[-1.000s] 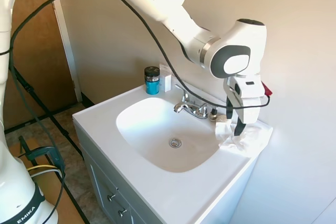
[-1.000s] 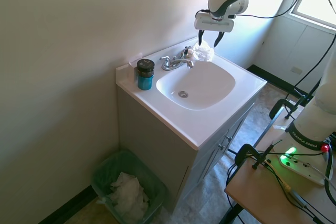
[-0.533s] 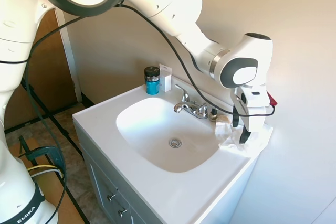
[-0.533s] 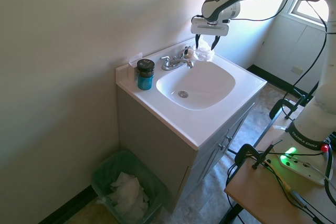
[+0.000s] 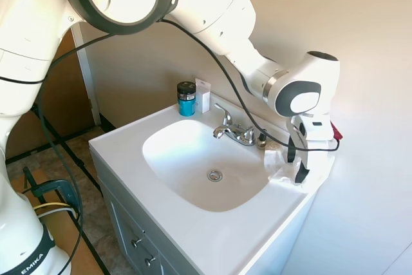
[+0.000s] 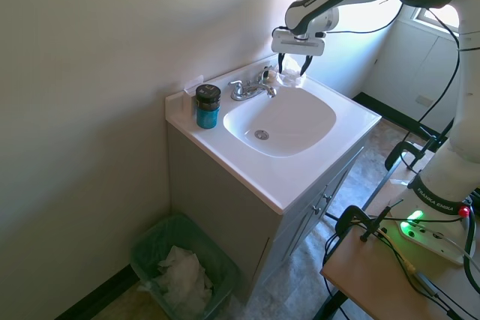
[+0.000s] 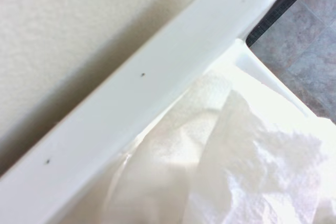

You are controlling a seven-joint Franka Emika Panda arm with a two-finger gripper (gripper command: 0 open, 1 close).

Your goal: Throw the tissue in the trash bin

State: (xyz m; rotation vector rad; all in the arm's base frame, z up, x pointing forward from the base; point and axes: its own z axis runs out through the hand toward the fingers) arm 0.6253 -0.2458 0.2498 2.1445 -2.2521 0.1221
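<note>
The tissue (image 5: 279, 168), crumpled and white, lies on the back corner of the sink counter, to the right of the faucet; it also shows as tissue (image 6: 289, 76) and fills much of the wrist view as tissue (image 7: 236, 166). My gripper (image 5: 295, 161) hangs straight over it, open, with its dark fingers (image 5: 301, 172) down on either side of the tissue's far edge. From the other side the gripper (image 6: 292, 65) stands just above the tissue, its jaws apart. The trash bin (image 6: 154, 241), green with white paper inside, stands on the floor left of the vanity.
A chrome faucet (image 5: 232, 132) is close to the left of the gripper. A blue jar with a black lid (image 5: 187, 98) and a small white box (image 5: 203, 96) stand at the back left of the counter. The wall (image 7: 68, 35) is right behind the counter's raised ledge (image 7: 157, 87).
The gripper has come down and shifted toward the wall corner, so its open fingers now straddle the tissue. The tissue has not moved.
</note>
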